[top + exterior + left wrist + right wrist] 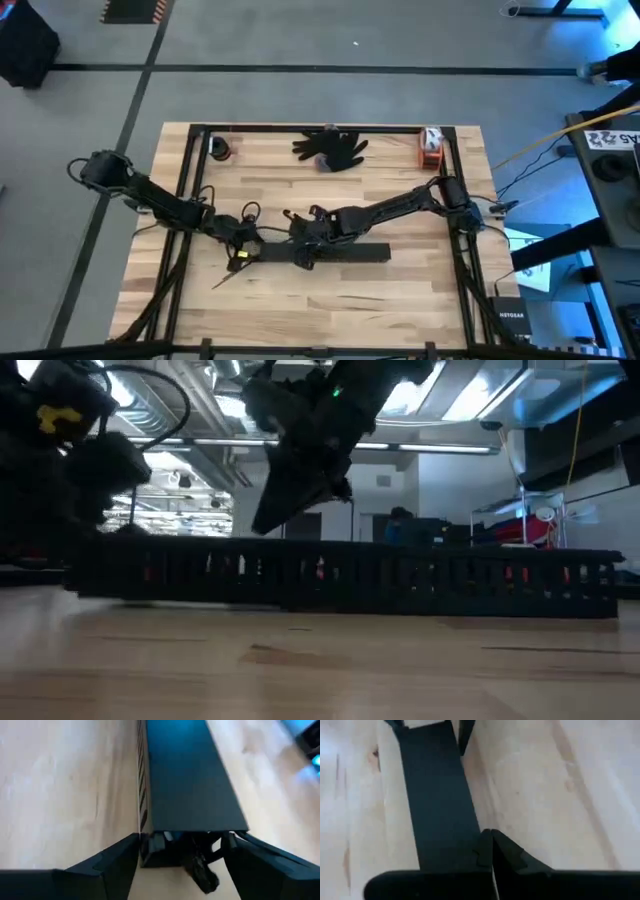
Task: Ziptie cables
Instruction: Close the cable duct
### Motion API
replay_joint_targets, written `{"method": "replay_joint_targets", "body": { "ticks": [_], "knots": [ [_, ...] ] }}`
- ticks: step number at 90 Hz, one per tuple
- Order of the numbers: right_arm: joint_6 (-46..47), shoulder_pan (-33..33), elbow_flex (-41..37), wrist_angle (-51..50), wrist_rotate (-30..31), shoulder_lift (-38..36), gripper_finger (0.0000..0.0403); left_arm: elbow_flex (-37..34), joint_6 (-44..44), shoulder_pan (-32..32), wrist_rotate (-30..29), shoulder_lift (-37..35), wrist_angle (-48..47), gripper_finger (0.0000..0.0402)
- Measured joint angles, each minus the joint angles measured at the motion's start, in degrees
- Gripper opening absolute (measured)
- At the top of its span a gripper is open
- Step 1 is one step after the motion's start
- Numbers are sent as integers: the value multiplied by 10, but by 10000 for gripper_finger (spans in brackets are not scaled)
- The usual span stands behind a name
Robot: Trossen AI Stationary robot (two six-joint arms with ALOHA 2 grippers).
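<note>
We see both arms reaching inward over the wooden table [400, 290] and meeting near its middle, at a long black slotted bar [330, 254] that lies flat, running left to right.

The left arm enters from the table's left edge, elbow bent, and its left gripper [238, 252] sits at the bar's left end. In the left wrist view the left gripper [182, 855] has its two dark fingers [107, 862] spread wide, one on each side of the bar's end [185, 785]; whether they press on it we cannot tell. A small dark part lies between them at the bar's end.

The right arm comes from the right edge, stretched low across the table, and its right gripper [305, 245] is over the bar just right of the left gripper. In the right wrist view the right gripper [491, 851] has its fingertips together, with nothing visible between them, just above the bar's top face [437, 795].

In the low view the bar [350, 580] spans the picture and hides the table behind it.

Black cables are visible along both arms, but whether the cables to be ziptied are in view we cannot tell; a thin pale strand [228, 278] lies on the table just in front of the left gripper, and we cannot tell what it is.

At the far edge lie a pair of black gloves [333, 148], a small orange-and-white object [430, 146] and a small dark round object [220, 149].
</note>
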Motion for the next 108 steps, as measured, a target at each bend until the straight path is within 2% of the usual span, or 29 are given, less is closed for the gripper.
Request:
{"method": "replay_joint_targets", "body": {
  "ticks": [27, 36, 48, 70, 108],
  "knots": [
    [-39, 3, 0, -47, -23, -17, 0, 20, -6, 0, -5, -98, -205, 271],
    [-45, 3, 1, -47, -39, -14, 0, 20, -51, 0, 5, -112, -234, 270],
    [-46, 6, 1, -43, -29, -13, 0, 20, -93, -13, 9, -117, -237, 270],
    [-30, 6, -41, 12, -29, -8, 0, 20, -32, -30, -83, -83, -213, 270],
    [-21, 6, -62, 87, -20, 17, 0, 21, -5, -24, -115, 46, -78, 270]
  ]
}}
